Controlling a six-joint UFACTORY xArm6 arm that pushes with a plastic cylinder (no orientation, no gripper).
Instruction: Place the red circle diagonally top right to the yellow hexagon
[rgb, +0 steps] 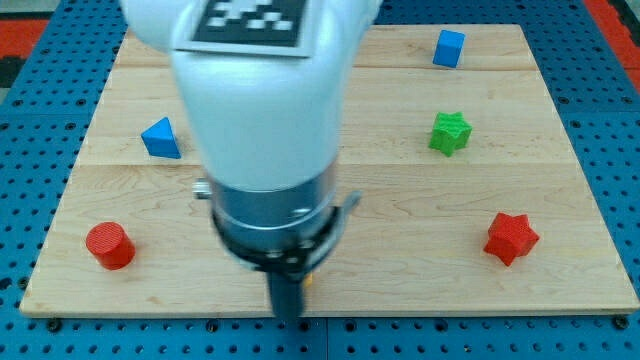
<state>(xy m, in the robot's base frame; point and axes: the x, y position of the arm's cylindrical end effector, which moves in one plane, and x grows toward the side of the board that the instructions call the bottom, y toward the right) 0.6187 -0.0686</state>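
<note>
The red circle (109, 246) lies near the bottom left corner of the wooden board (400, 270). Only a small yellow sliver (308, 281) shows at the right side of my rod, near the board's bottom edge; its shape cannot be made out. My tip (290, 319) is at the bottom edge of the board, just below and left of that sliver. It is far to the right of the red circle. The white arm body hides the board's middle.
A blue triangle (160, 138) lies at the left. A blue cube (449, 48) is at the top right, a green star (450, 132) below it. A red star (511, 238) lies at the bottom right.
</note>
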